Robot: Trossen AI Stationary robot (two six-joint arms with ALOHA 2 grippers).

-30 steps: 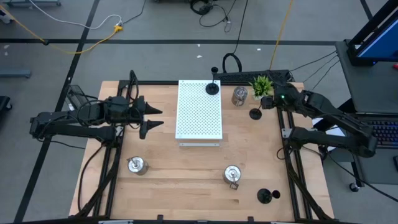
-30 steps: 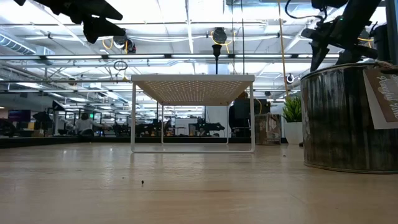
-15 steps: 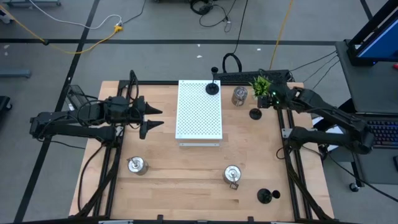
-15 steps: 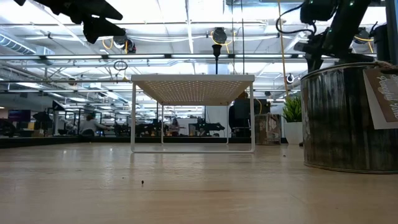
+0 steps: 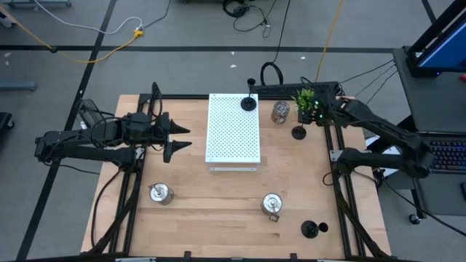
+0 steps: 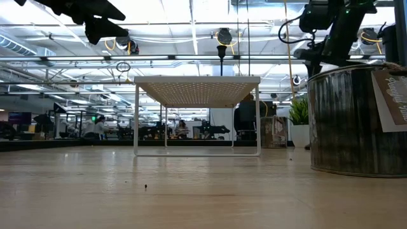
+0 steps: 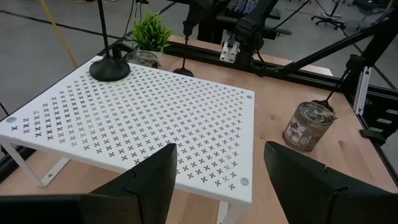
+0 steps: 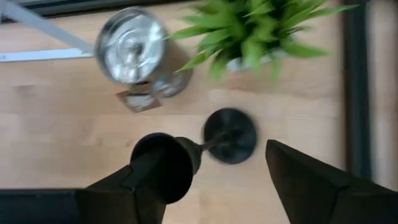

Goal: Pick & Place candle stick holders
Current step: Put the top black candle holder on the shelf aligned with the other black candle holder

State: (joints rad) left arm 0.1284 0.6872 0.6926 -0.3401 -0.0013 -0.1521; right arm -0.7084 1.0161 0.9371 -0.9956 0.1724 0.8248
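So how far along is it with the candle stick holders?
One black holder stands on the white board, apparently placed. Nothing is gripped: the open right hand hovers over a second black holder beside the plant. Left on the table are three silver holders and another black one. The open left hand waits beside the board.

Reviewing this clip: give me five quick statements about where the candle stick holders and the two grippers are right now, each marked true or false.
1. A black holder stands on the white board. True.
2. The right gripper is open above a black holder near the plant. True.
3. The left gripper is shut on a silver holder. False: it is open and empty, beside the board.
4. Every silver holder is on the board. False: the silver holders stand on the table.
5. Another black holder sits near the table's front right corner. True.
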